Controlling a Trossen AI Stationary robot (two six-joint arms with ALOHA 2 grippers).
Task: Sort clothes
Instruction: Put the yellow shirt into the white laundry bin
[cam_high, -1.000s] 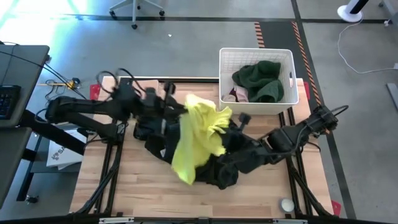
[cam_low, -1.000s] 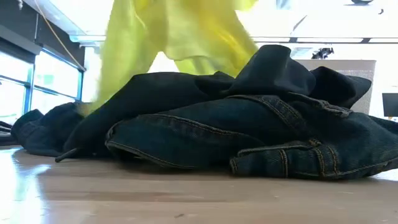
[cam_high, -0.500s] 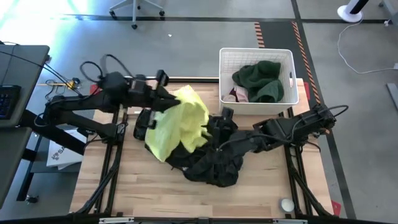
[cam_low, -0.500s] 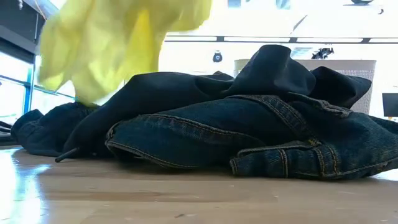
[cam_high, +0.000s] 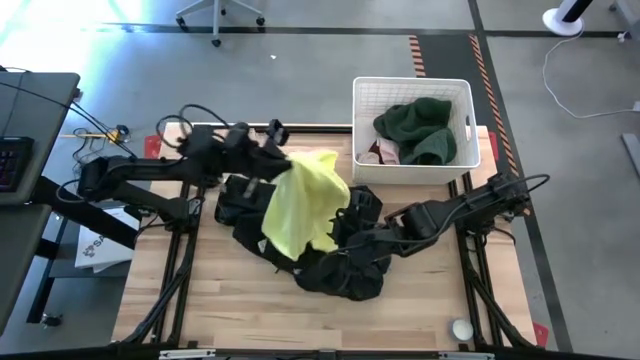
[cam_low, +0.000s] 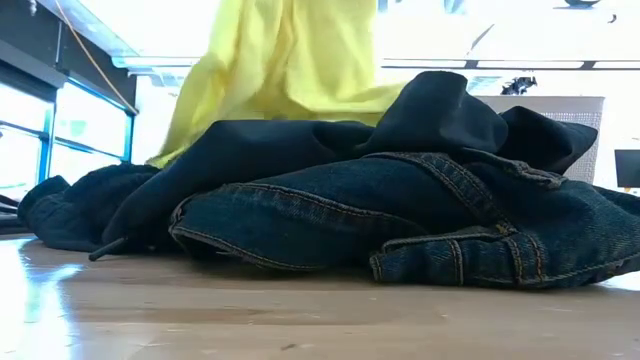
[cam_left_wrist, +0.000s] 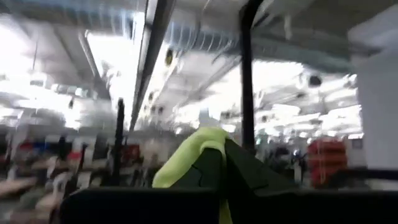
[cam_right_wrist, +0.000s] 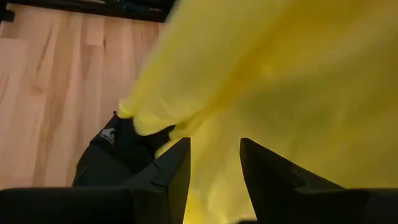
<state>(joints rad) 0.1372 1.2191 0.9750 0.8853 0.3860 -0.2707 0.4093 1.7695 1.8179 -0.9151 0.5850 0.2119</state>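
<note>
I am holding the neon yellow garment (cam_high: 302, 203) up off the table with my left gripper (cam_high: 283, 160), its fingers pinched fully together on a fold of the cloth, which is showing as a yellow tuft between them in the left wrist view (cam_left_wrist: 200, 148). The garment is hanging above the heap of dark clothes (cam_high: 330, 255), denim jeans (cam_low: 400, 225) among them, in the middle of the wooden table (cam_high: 220, 305). My right gripper (cam_right_wrist: 214, 163) is sitting well up above the heap, just under the draped yellow cloth, with its jaws standing partly apart and nothing clearly caught between them; the cloth is only hanging in front of them. To do this step well, I judge I am needing to keep the left pinch firm, lift high enough that the trailing hem is clearing the dark pile, and carry it over the rim of the white basket (cam_high: 361, 130) at the table's far right, where a dark green garment (cam_high: 418, 128) is already lying. My left arm is reaching in from the far left edge, stretched along the table's back; my right arm is angling in from the right side, folded toward the centre. The risk, as I am judging it, is the loose yellow cloth snagging on my right fingers (cam_right_wrist: 171, 168).
</note>
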